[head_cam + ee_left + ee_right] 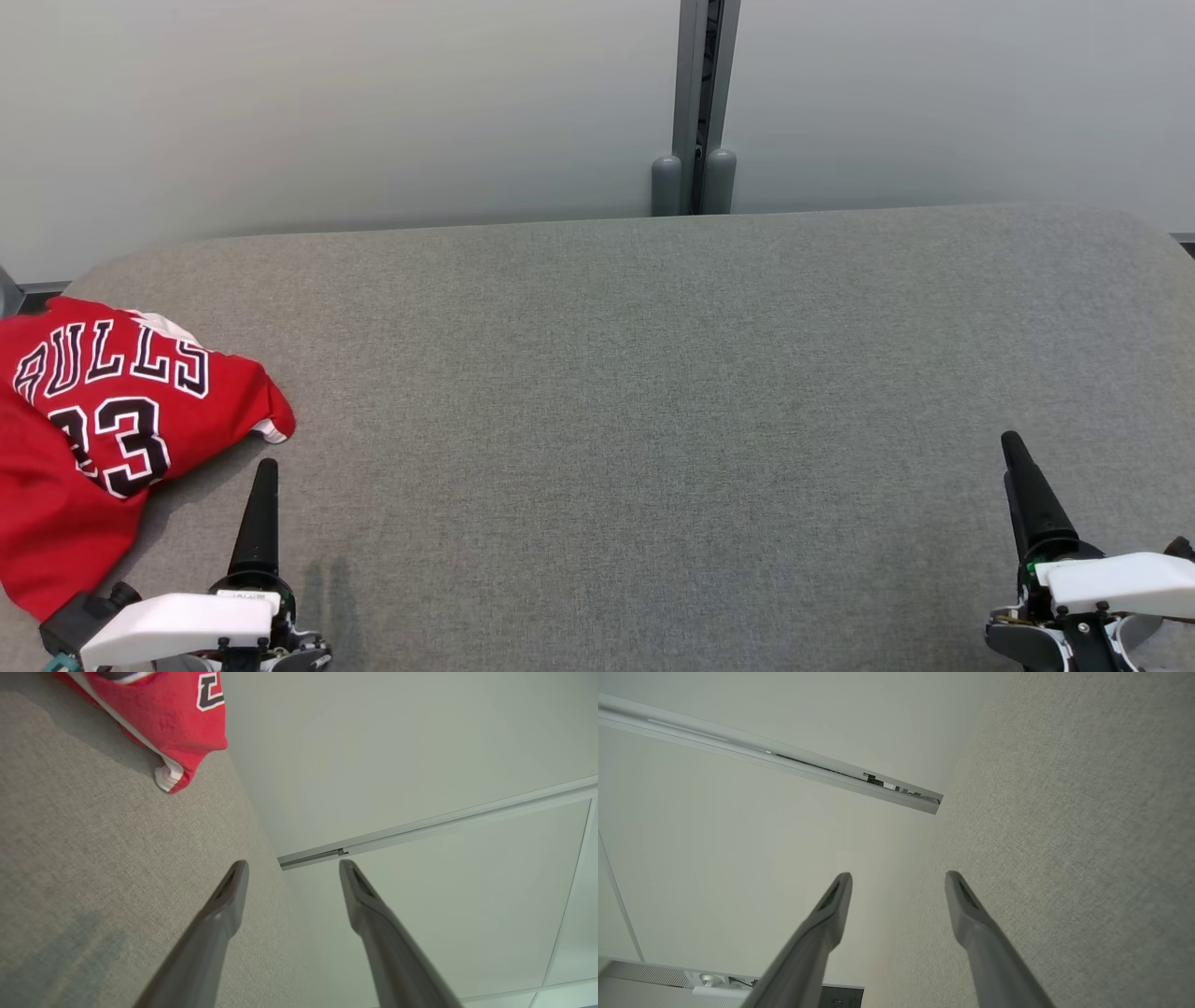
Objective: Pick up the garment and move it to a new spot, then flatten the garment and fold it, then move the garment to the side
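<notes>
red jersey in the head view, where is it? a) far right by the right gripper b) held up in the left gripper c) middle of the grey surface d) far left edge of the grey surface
d: the red jersey lies crumpled at the far left edge of the grey surface, just ahead of the left gripper, whose jaws stand open with nothing between them.
</notes>
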